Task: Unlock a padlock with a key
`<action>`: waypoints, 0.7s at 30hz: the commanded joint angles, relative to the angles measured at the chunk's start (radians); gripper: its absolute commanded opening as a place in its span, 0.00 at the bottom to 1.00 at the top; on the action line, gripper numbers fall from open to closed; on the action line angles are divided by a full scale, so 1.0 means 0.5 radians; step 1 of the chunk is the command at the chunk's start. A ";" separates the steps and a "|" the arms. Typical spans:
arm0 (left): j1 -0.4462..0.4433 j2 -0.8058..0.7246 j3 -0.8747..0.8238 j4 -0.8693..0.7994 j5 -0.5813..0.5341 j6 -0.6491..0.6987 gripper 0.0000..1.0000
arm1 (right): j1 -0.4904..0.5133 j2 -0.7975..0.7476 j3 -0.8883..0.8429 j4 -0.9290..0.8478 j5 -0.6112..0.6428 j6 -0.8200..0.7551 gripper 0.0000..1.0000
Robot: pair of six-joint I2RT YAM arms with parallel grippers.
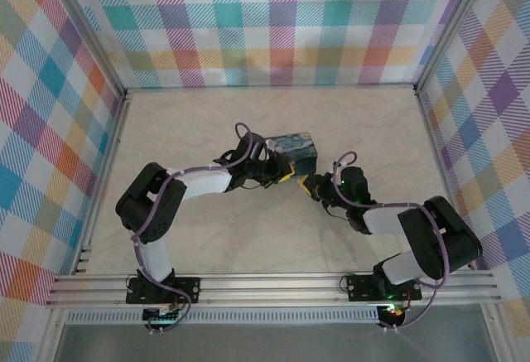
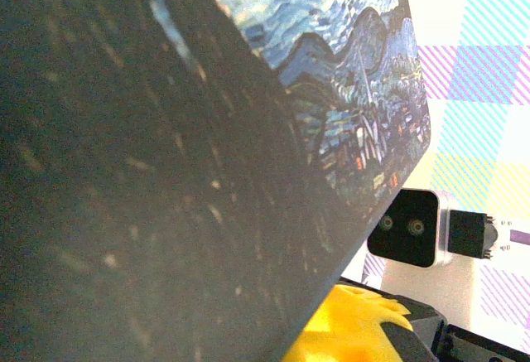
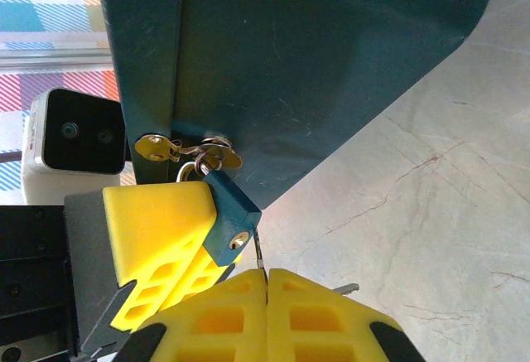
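Observation:
A small blue padlock (image 3: 229, 212) hangs from the brass hasp (image 3: 178, 148) of a teal box (image 3: 281, 55), its keyhole turned toward my right gripper. One yellow finger (image 3: 157, 225) of my left gripper (image 1: 286, 173) lies against the padlock's left side; its other finger is partly hidden. My right gripper (image 3: 267, 273) is shut on the key (image 3: 259, 251). The thin blade sticks out between the fingertips. Its tip touches the padlock's bottom edge just right of the keyhole, not inside it. In the top view both grippers meet at the box's front corner, with my right gripper (image 1: 310, 185) on the right.
The box (image 1: 294, 151) carries a starry-night print and stands mid-table. Its dark side (image 2: 166, 171) lies close to the left wrist camera. Plaid walls (image 1: 265, 22) and aluminium rails (image 1: 273, 287) enclose the beige table (image 1: 207, 238).

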 commanded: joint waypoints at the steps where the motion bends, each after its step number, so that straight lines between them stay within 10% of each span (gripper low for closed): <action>1: -0.004 -0.083 -0.025 0.083 0.050 -0.018 0.05 | 0.012 -0.068 -0.019 0.133 0.011 0.010 0.00; 21: -0.005 -0.068 -0.043 0.144 0.050 -0.052 0.05 | 0.023 -0.060 -0.044 0.157 0.020 0.004 0.00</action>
